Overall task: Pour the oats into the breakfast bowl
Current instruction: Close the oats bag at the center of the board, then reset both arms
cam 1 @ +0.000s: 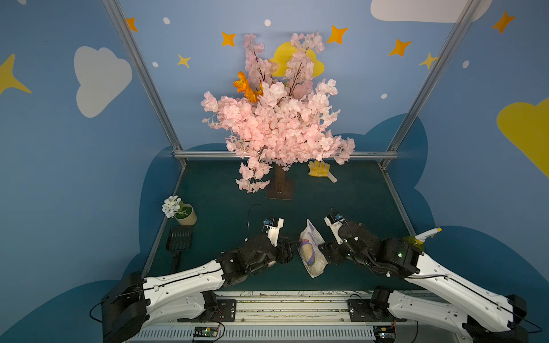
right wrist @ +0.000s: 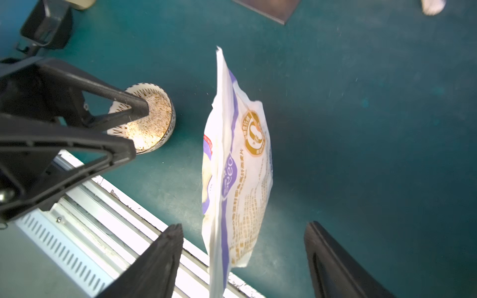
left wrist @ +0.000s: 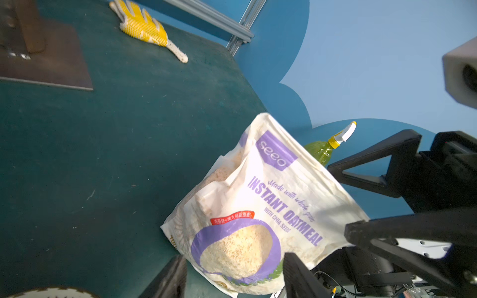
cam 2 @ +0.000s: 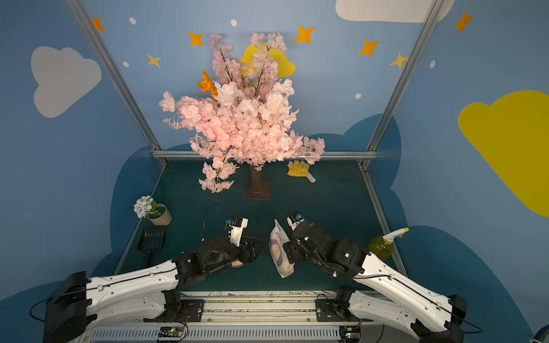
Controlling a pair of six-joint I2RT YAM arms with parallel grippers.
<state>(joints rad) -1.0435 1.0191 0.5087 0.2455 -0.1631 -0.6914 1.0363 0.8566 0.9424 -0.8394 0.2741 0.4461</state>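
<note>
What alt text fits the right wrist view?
A white and purple oatmeal bag stands between the fingers of the open right claw, touching neither. Beside it, a bowl of oats sits on the table, partly behind the left claw.

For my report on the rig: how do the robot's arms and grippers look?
The left arm and right arm have white shells, black joints and thin black cables. The left gripper and right gripper have black, triangular open-frame fingers; wrist camera housings are white.
</note>
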